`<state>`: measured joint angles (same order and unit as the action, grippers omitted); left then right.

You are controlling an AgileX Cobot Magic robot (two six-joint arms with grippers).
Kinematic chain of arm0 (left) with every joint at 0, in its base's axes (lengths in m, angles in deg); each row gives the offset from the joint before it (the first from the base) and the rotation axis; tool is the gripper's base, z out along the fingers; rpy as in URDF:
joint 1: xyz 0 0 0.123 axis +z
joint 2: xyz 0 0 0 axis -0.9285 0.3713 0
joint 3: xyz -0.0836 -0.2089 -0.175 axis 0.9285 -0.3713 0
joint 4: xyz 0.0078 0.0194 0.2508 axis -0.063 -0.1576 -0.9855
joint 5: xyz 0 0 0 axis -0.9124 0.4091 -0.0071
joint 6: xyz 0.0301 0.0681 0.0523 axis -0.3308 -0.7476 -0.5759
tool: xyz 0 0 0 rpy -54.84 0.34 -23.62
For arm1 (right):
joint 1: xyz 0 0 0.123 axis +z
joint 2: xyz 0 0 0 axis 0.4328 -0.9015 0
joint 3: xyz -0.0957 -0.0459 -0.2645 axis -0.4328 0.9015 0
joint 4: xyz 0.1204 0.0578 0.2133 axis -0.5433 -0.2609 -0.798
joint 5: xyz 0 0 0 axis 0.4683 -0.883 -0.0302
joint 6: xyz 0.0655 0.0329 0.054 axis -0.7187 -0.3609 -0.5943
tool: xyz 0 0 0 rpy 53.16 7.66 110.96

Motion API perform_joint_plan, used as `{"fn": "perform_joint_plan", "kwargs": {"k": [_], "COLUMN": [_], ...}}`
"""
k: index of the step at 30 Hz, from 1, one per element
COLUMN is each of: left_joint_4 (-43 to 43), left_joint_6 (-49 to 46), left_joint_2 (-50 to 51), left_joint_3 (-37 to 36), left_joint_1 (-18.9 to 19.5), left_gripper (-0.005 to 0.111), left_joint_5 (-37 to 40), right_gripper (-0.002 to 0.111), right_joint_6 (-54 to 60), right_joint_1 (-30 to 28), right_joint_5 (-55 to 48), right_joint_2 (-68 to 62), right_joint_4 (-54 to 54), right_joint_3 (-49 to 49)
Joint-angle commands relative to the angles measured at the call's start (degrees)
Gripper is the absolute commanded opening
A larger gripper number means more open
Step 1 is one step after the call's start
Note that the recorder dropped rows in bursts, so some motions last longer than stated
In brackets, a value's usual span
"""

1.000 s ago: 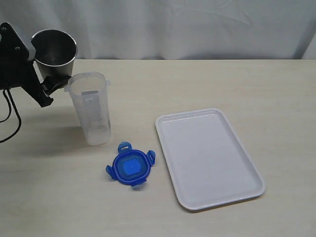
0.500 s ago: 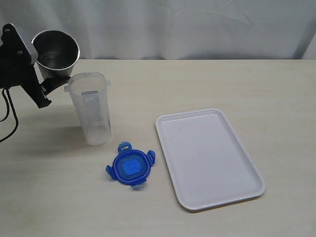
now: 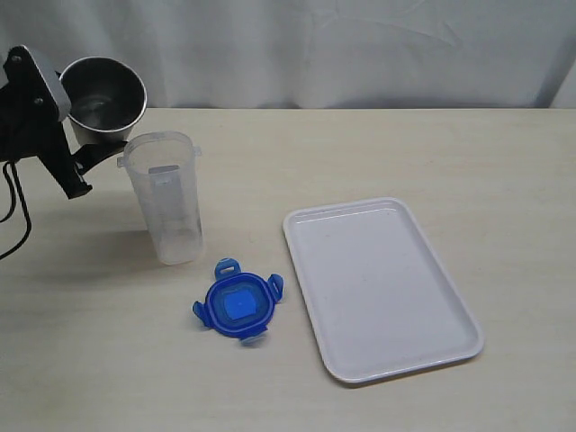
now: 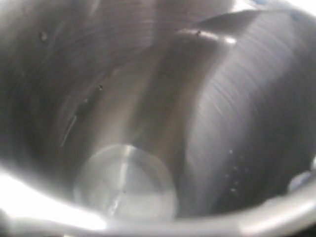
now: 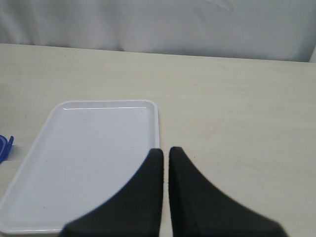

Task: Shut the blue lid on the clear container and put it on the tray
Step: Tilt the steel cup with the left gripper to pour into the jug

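Note:
The clear container (image 3: 168,198) stands upright and uncapped on the table's left side. The blue lid (image 3: 238,306) lies flat on the table just in front of it, and one of its tabs (image 5: 4,148) shows at the edge of the right wrist view. To the right lies the white tray (image 3: 382,288), which the right wrist view also shows (image 5: 84,153). My left gripper (image 3: 90,153) is shut on a grey steel cup (image 3: 103,93), held in the air behind and left of the container. My right gripper (image 5: 165,151) is shut on nothing, above the tray's edge.
The steel cup's inside (image 4: 148,123) fills the left wrist view and hides the fingers. A white curtain (image 3: 342,49) hangs behind the table's far edge. Black cables (image 3: 18,216) hang at the far left.
My left gripper still holds the steel cup in about the same place. The container, lid and tray have not moved.

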<state>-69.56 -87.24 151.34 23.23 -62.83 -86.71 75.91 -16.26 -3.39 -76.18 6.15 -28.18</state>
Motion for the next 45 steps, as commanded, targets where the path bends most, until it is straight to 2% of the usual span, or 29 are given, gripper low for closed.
{"fn": "perform_joint_plan", "kwargs": {"k": [1, 45], "left_joint_4": [3.23, 5.05], "left_joint_6": [-0.77, -8.10], "left_joint_2": [-1.08, -1.08], "left_joint_3": [0.68, 0.68], "left_joint_1": [-0.09, -0.09], "left_gripper": [0.000, 0.000], "left_joint_5": [-3.27, -1.25], "right_gripper": [0.004, 0.004], "right_joint_6": [0.05, 0.05], "right_joint_1": [0.15, 0.15], "right_joint_5": [0.06, 0.06], "right_joint_2": [0.25, 0.25], "right_joint_4": [0.09, 0.09], "right_joint_3": [0.19, 0.19]}}
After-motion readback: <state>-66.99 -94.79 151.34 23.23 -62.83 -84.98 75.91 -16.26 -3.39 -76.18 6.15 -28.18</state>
